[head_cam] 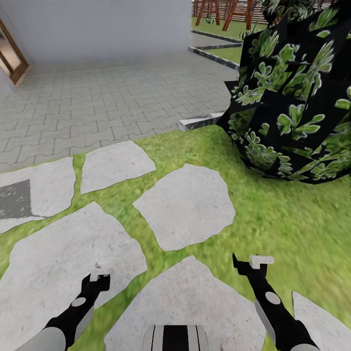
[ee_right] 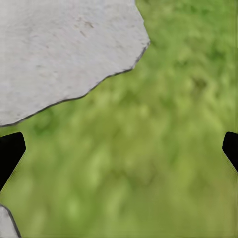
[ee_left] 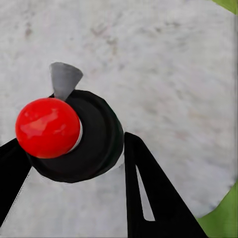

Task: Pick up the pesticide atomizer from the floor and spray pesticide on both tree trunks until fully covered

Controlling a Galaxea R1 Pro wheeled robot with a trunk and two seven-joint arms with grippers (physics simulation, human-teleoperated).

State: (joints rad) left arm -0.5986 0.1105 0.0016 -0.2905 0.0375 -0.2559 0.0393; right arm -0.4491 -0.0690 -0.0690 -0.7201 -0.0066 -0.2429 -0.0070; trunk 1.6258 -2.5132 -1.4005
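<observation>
Head view: grass (head_cam: pixel 273 214) with pale stepping stones (head_cam: pixel 187 204), grey paving (head_cam: pixel 112 97) beyond, a dark leafy bush (head_cam: pixel 297 107) at right; both arms low over the stones. Left wrist view: left gripper (ee_left: pixel 74 163) clamped on the atomizer (ee_left: pixel 74 136), red-capped, above stone. Right wrist view: right gripper (ee_right: pixel 119 148) spread wide, empty, over grass.

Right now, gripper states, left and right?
Left gripper: shut on the pesticide atomizer, red cap showing.
Right gripper: open, empty, over grass.

pale stepping stones (head_cam: pixel 185 207), grey paving (head_cam: pixel 112 102), round leafy bush (head_cam: pixel 297 97)
</observation>
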